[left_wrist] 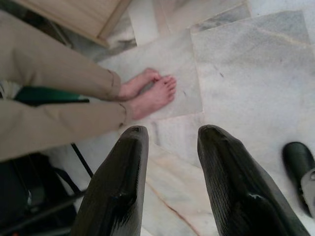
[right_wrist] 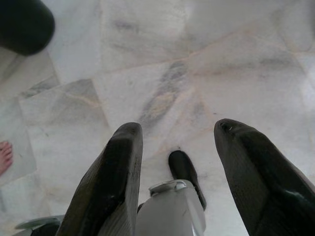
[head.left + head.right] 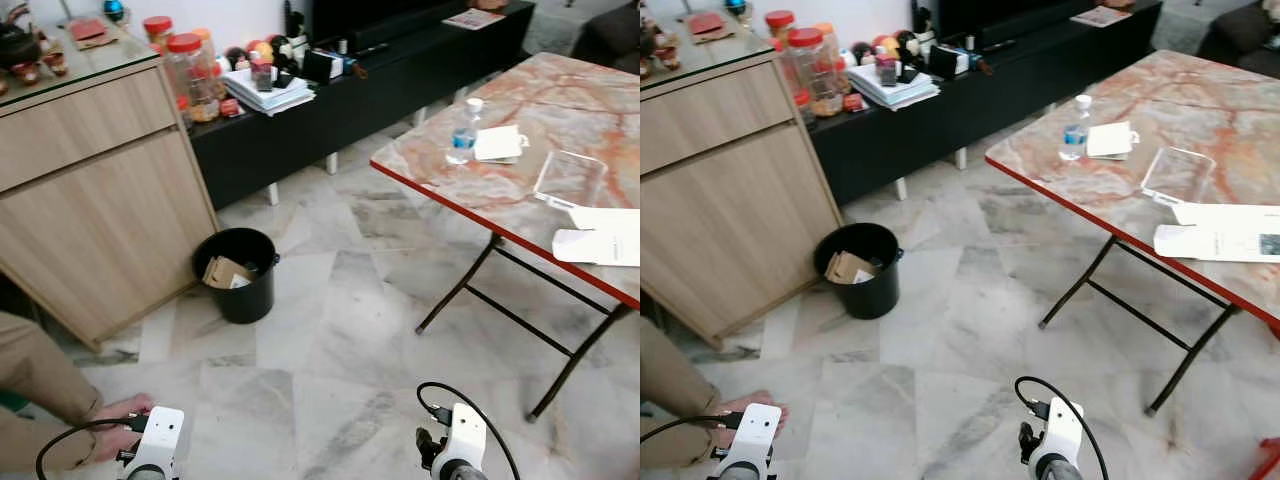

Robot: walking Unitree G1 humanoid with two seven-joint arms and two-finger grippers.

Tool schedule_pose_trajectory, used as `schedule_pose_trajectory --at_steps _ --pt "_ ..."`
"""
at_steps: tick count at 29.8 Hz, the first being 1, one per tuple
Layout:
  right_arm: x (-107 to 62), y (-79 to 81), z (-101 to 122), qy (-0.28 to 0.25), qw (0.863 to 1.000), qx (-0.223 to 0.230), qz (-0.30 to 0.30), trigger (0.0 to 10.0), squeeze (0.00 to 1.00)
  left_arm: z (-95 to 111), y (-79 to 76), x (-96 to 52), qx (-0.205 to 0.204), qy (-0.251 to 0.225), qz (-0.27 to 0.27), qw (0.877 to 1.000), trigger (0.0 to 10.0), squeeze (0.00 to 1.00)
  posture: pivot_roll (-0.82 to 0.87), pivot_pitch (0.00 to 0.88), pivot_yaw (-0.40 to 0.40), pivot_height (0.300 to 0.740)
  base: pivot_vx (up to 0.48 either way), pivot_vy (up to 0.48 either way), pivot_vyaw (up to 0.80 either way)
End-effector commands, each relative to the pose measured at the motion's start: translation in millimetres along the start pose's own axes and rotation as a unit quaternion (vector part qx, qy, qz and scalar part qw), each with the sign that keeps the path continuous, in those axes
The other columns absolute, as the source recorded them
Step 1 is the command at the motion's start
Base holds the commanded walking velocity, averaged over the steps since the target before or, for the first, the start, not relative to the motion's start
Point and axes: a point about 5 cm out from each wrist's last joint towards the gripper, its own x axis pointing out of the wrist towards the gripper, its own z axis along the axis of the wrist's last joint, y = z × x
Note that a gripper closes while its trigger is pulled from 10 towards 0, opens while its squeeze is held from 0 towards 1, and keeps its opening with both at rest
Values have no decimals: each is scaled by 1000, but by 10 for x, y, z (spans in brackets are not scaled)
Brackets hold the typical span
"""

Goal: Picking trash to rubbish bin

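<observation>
Our left gripper (image 1: 167, 147) hangs low with its jaws parted around nothing, a person's bare feet (image 1: 150, 93) on the marble floor (image 3: 330, 340) just beyond its fingertips. Our right gripper (image 2: 177, 142) is likewise spread and empty, pointing down at the floor. Well ahead of both, the black rubbish bin (image 3: 238, 275) stands beside the wooden cabinet (image 3: 95, 215), holding brown cardboard scraps (image 3: 224, 271). Ahead of the right jaws, the marble-patterned folding table (image 3: 520, 160) carries a clear water bottle (image 3: 464, 132) with a blue label we cannot read, a tissue packet (image 3: 498, 144), a clear plastic tray (image 3: 570, 178) and white papers (image 3: 598, 240). Red-lidded jars (image 3: 186, 75) hold snacks on the black TV console (image 3: 370, 80)
</observation>
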Motion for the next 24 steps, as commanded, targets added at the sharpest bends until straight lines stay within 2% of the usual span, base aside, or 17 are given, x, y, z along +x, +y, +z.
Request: schedule_pose_trajectory --at_steps 1,4,9,15,24 --pt "13 62 16 2 1000 4 5 10000 0 -64 63 -1 19 14 12 1000 10000 0 101 49 42 728 0 -431 -763" --pt "15 55 24 2 1000 7 3 10000 0 -76 53 -3 11 20 9 1000 10000 0 101 32 37 728 0 -480 -765" --pt "20 29 54 1 1000 6 2 10000 0 -66 44 -1 25 19 9 999 10000 0 102 27 33 728 0 0 -769" --pt "14 4 40 2 1000 7 -2 10000 0 -77 45 -3 21 25 13 999 10000 0 101 34 39 728 0 -371 -769" --pt "-5 0 -42 12 1000 14 -4 10000 0 -115 57 -14 25 28 14 999 10000 0 109 62 42 728 0 0 -769"
